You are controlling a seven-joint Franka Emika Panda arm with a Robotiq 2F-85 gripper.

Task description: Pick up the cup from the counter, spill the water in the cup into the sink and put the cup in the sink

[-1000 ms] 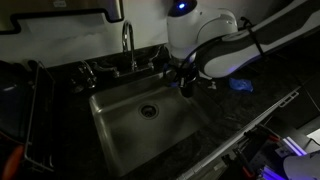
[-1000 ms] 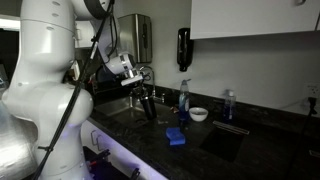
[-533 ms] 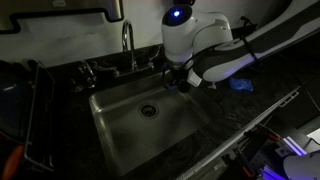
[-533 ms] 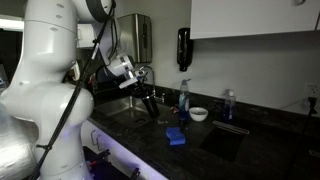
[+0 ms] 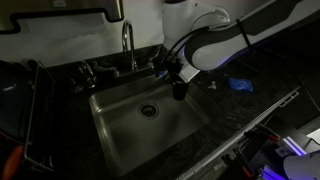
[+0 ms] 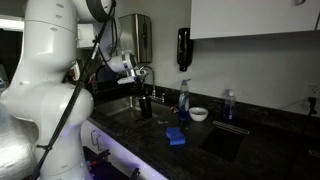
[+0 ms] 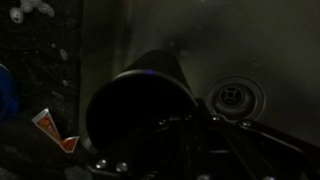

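Note:
The dark cup hangs in my gripper over the right edge of the steel sink, just above the basin. In an exterior view the cup looks close to upright under the gripper. In the wrist view the cup fills the middle, with the sink drain to its right. The gripper fingers are dark and close around the cup. No water is visible.
A faucet stands behind the sink and a dish rack stands beside it. On the dark counter lie a blue sponge, a soap bottle, a white bowl and a small bottle.
My wrist has turned, and the cup has swung from tilted towards upright. It has moved slightly sideways over the sink's edge.

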